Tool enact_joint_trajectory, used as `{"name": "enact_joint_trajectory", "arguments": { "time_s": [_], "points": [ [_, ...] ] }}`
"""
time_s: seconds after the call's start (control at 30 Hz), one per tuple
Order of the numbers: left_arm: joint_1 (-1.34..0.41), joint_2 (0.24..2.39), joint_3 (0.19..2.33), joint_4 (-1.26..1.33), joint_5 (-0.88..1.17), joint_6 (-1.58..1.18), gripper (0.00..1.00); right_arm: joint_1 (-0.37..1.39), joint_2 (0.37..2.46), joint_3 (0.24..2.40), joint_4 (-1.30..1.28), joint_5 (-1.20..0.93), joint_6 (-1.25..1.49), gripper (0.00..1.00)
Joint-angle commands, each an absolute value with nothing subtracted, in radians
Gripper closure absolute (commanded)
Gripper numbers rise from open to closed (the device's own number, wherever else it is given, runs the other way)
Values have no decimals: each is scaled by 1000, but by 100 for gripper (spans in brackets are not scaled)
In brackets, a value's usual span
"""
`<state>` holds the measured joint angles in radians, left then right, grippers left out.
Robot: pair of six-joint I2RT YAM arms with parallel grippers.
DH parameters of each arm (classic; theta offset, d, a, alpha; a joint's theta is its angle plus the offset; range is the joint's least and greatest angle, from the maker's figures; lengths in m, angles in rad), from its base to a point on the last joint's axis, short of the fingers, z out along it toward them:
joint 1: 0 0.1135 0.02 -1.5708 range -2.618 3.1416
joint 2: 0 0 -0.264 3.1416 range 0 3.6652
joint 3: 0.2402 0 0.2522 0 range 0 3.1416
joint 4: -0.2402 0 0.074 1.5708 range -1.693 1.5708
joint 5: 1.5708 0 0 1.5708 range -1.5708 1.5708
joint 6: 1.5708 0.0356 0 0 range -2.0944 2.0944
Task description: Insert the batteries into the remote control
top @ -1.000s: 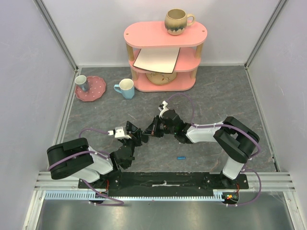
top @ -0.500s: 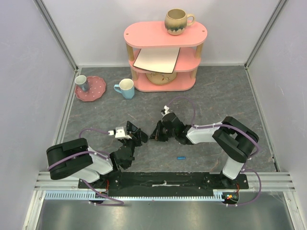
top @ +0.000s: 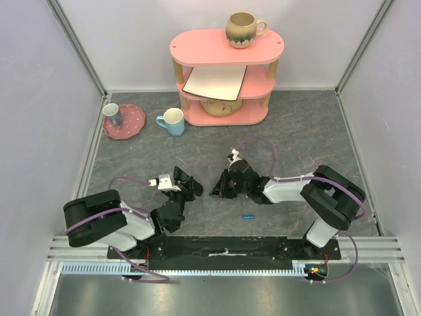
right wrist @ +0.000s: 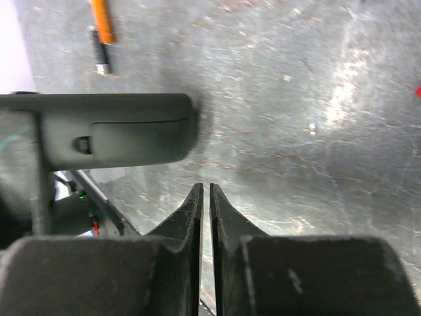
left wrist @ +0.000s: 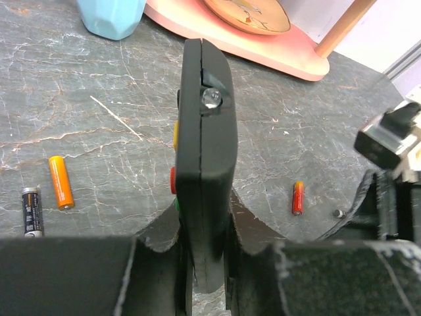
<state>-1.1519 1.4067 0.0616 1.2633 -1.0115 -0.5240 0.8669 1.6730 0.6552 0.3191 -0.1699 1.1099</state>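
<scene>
- Left hand (left wrist: 204, 240) is clamped tight on the remote control (left wrist: 204, 131), held on edge above the counter (left wrist: 99, 131).
- Right hand (right wrist: 204, 197) is empty, fingers all but touching.
- Red-orange battery (left wrist: 298, 197) lies at the remote's 4 o'clock, blue battery (top: 248, 216) at the right hand's 4 o'clock.
- Best play: spread wide, drop square, pinch mid-length.

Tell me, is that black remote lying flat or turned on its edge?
On its edge. The left gripper clamps the remote control by its flat faces, so its coloured buttons face sideways, not up.
</scene>
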Motion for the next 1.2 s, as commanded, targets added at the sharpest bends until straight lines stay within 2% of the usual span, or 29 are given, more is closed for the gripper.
{"name": "enact_joint_trajectory", "arguments": {
  "time_s": [0.0,0.03,0.13,0.17,0.33,0.47,1.17],
  "points": [
    [-1158,1413,60,1218,-1037,-525,98,854,1586,618,529,-161,1155,85],
    [-1158,1413,60,1219,-1035,-528,98,850,1588,608,622,-169,1173,85],
    [-1158,1414,61,1220,-1034,-532,98,845,1614,598,762,-222,1227,98],
    [-1158,1417,61,1220,-1034,-535,98,845,1624,598,797,-238,1239,100],
    [-1158,1422,63,1224,-1031,-535,98,844,1696,640,850,-278,1285,100],
    [-1158,1424,61,1227,-1031,-535,98,844,1724,684,795,-290,1276,100],
    [-1158,1445,64,1261,-1025,-520,98,851,1766,706,713,-307,1256,100]
  ]
}}
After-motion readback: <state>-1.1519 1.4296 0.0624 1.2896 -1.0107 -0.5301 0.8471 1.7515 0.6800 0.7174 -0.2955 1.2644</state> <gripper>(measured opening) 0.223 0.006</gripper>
